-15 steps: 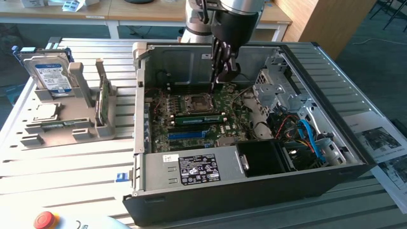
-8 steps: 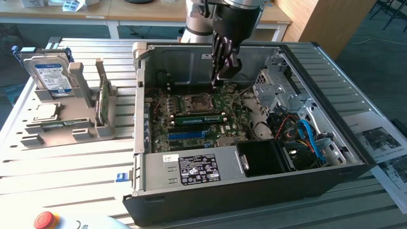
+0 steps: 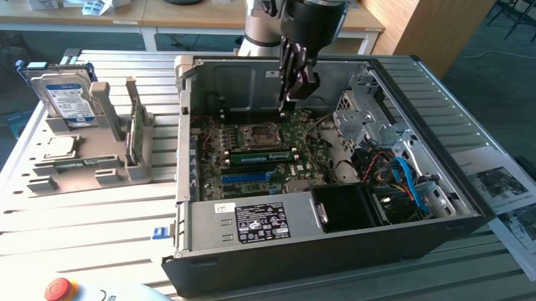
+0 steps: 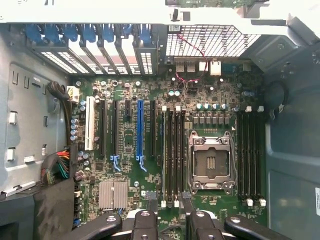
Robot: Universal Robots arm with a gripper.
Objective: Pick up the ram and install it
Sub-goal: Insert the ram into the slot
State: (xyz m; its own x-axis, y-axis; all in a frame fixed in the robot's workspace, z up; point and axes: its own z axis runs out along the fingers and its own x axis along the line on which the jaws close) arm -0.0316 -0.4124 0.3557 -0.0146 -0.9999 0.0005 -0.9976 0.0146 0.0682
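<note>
While the gripper point(image 3: 295, 95) hangs empty over the motherboard point(image 4: 130, 150), its fingers point(image 4: 151, 199) spread apart, the ram point(image 3: 134, 135) appears to stand on edge in the grey holder point(image 3: 84, 172) at the exterior view's left, well apart from it; a similar green stick point(image 3: 261, 156) sits in a slot beside the processor socket point(image 4: 210, 162); I judge the ram light, stiff and brittle, best pinched across its flat faces near the top edge, clear of the contacts.

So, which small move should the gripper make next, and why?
Probably lift out of the computer case: the gripper hangs open over the motherboard with nothing held, while the ram stands in the grey holder outside it.
</note>
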